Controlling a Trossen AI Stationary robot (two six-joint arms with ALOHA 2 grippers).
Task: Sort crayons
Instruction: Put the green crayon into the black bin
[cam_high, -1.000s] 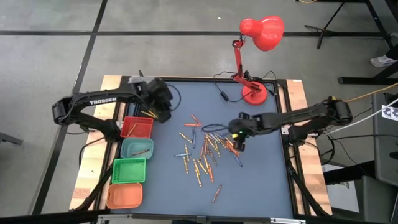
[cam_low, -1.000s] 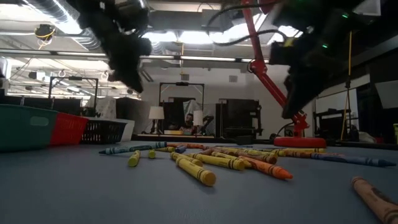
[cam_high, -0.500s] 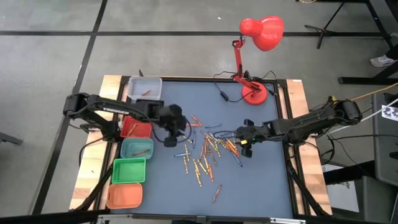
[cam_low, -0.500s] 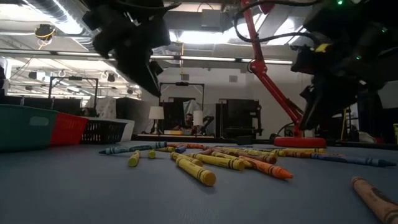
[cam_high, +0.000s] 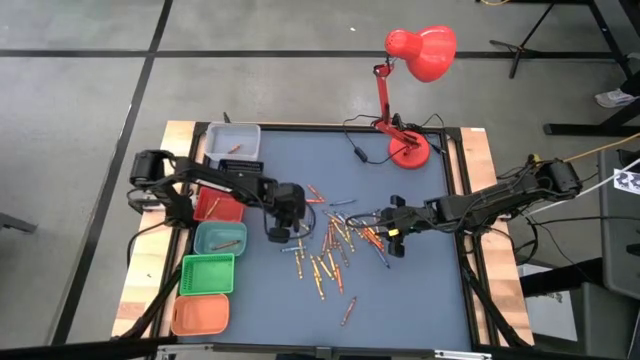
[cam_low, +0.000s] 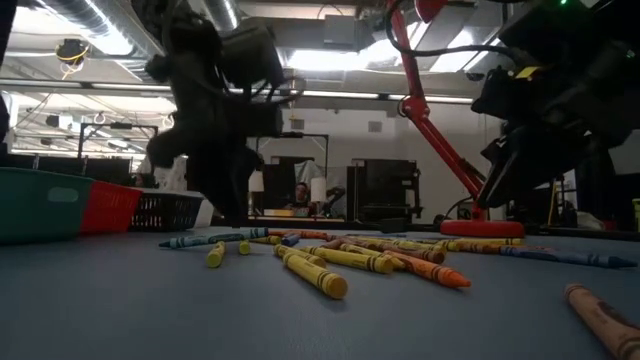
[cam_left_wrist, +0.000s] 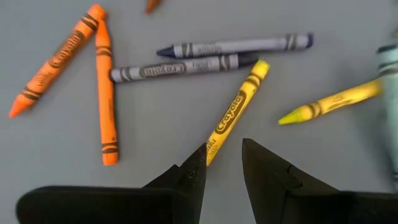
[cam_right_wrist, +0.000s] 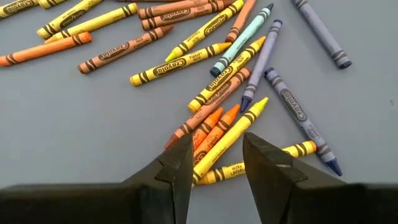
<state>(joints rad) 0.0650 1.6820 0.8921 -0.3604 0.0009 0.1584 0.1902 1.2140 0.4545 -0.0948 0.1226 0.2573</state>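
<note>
The crayons (cam_high: 328, 246) are lying scattered mid-table, their long axes pointing every way. One yellow crayon (cam_left_wrist: 236, 111) is lying slanted, its tip end reaching between the parted, empty fingers of the left gripper (cam_left_wrist: 222, 163). Another yellow crayon (cam_right_wrist: 229, 138) is running diagonally, tip pointing away, between the right gripper (cam_right_wrist: 216, 163)'s spread, empty fingers.
</note>
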